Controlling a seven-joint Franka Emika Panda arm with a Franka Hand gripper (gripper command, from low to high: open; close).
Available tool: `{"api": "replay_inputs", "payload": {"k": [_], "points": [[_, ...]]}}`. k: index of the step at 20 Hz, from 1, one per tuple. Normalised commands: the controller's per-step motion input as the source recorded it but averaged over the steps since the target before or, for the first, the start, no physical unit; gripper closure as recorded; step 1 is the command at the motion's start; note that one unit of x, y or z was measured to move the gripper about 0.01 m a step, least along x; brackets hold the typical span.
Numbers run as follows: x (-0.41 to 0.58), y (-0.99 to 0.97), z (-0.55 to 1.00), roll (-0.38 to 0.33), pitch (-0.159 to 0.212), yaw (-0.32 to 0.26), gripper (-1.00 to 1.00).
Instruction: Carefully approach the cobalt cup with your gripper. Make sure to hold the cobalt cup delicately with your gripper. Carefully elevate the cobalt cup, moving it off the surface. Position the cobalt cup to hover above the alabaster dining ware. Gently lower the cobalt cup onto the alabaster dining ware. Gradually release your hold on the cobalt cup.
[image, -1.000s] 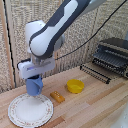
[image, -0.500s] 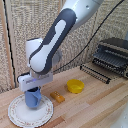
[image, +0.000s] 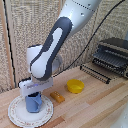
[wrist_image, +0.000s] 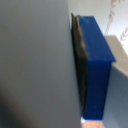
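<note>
The blue cup (image: 33, 103) stands on the white plate (image: 16, 113) with the faint floral rim, at the exterior view's lower left. My gripper (image: 32, 94) is directly over the cup and down on it, with the white block just above its rim. The fingers are hidden by the cup and the block, so their grip does not show there. In the wrist view a blue finger pad (wrist_image: 97, 60) with a dark backing fills the frame against a pale grey-blue surface (wrist_image: 35, 60), likely the cup's wall. A strip of the plate (wrist_image: 117, 25) shows beyond it.
A yellow bowl (image: 76, 86) sits on the wooden table to the exterior view's right of the plate. A small orange piece (image: 58, 96) lies between them. A dark toaster oven with a wire rack (image: 107, 60) stands at the back right.
The gripper has come down with the cup from above the plate's far edge, and the cup now rests on the plate. The arm has leaned lower.
</note>
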Motion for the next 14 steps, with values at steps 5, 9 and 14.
{"api": "replay_inputs", "payload": {"k": [5, 9, 14], "points": [[0.051, 0.01, 0.27, 0.005, 0.000, 0.000, -1.00], [0.101, -0.02, 0.85, 0.035, 0.018, -0.003, -1.00], [0.129, 0.00, 0.79, 0.053, 0.029, -0.021, -1.00]]}}
